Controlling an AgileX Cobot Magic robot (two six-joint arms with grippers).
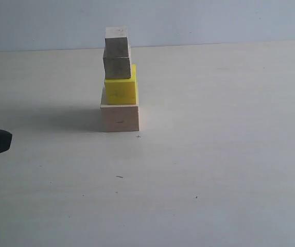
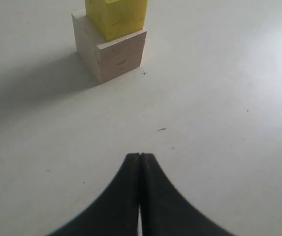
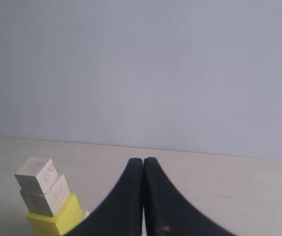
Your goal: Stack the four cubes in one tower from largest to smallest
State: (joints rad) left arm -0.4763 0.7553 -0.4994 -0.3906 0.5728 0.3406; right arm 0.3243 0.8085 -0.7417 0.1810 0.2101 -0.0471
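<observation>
Left pincer up front, clenched on nothing, high over the tabletop. Right pincer is pinched empty too, well above the top of the tower. All four are stacked: pale base, yellow cube, small wood cube, tiniest cube on top. It looks complete. Any retreat should swing wide, since the upper cubes seem off-centre.

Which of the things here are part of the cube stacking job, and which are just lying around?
Part of the job, stacked bottom to top:
large pale wood cube, yellow cube, small wood cube, tiniest cube.

Just there:
table, wall, dark speck on the table.
</observation>
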